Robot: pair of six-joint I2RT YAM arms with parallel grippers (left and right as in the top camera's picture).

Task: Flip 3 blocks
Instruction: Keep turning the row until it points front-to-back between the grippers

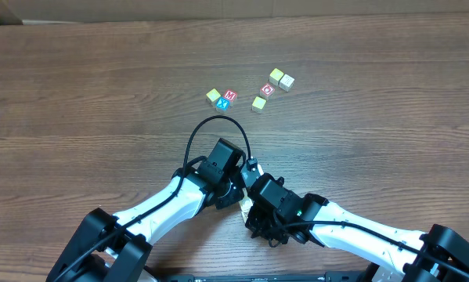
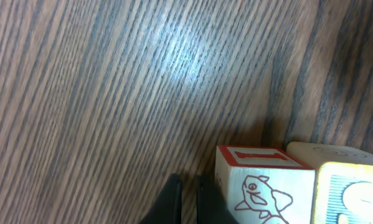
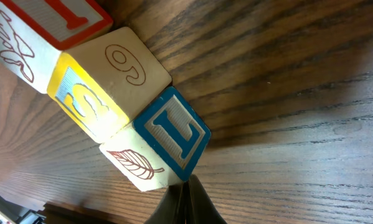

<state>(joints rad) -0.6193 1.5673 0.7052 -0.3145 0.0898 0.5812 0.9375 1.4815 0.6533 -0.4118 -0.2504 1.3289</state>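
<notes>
Blocks: Three picture blocks lay in a touching row on the tabletop, directly beneath both wrists. The red-edged block sat at one end, the yellow-faced block in the middle, and the blue "L" block, leaf drawing on its side, at the other.
Left pincer: The left pincer was drawn to a narrow tip and held nothing, just beside the red-edged block's animal drawing.
Right pincer: The right pincer, closed and empty, pointed at the lower corner of the blue "L" block; contact could not be made out.
Likely reason: Closed tips probably served to tip a cube over rather than lift it.
Spare cubes: The spare cubes lay well apart, farther up the tabletop.
</notes>
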